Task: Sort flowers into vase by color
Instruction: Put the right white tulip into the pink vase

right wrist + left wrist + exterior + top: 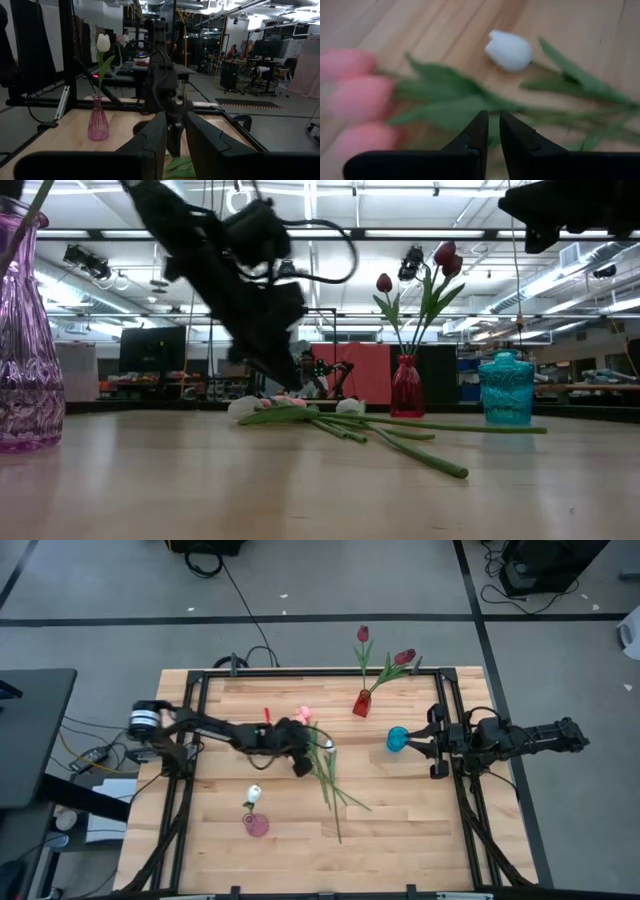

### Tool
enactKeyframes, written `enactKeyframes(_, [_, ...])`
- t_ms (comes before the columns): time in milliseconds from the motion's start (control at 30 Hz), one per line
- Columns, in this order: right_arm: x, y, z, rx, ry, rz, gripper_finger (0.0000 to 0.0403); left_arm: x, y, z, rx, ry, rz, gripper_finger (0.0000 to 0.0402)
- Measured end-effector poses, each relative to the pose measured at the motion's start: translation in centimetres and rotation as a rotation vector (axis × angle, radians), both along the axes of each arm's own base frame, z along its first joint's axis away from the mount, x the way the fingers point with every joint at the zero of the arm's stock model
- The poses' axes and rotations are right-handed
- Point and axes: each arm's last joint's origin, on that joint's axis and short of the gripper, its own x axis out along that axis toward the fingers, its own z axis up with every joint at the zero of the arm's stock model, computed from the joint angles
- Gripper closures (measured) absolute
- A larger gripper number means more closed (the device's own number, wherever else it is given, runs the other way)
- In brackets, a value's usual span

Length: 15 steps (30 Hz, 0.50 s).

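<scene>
Several flowers (325,772) lie in a loose bundle on the middle of the wooden table, pink heads (355,95) together and two white heads (509,50) beside them. My left gripper (301,766) slants down just over their green leaves (450,102), with a narrow gap between its fingers (492,131) and nothing in it. A red vase (361,703) holds two dark red tulips. A pink vase (256,824) holds one white tulip (103,42). My right gripper (437,745) waits level at the right, narrowly open, high above a blue vase (398,739).
The stems (420,442) of the lying flowers run toward the table's near side. In the low view the pink vase (25,340) stands close at the left. A black frame (195,690) borders the tabletop. Bare wood lies at the near right.
</scene>
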Motion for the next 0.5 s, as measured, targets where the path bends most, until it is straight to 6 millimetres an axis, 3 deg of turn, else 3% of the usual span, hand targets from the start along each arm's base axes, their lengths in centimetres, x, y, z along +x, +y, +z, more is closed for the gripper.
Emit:
enactKeyframes(267, [0.4,0.0,-0.2,-0.003,0.025,-0.008,0.0318,6.8,-0.4,0.5,-0.035,0.095,-0.052,0.0350])
enactKeyframes(500, [0.4,0.0,-0.2,-0.002,0.025,-0.009,0.0318,9.4,-0.9,0.4,-0.207,0.236,0.166,0.0346])
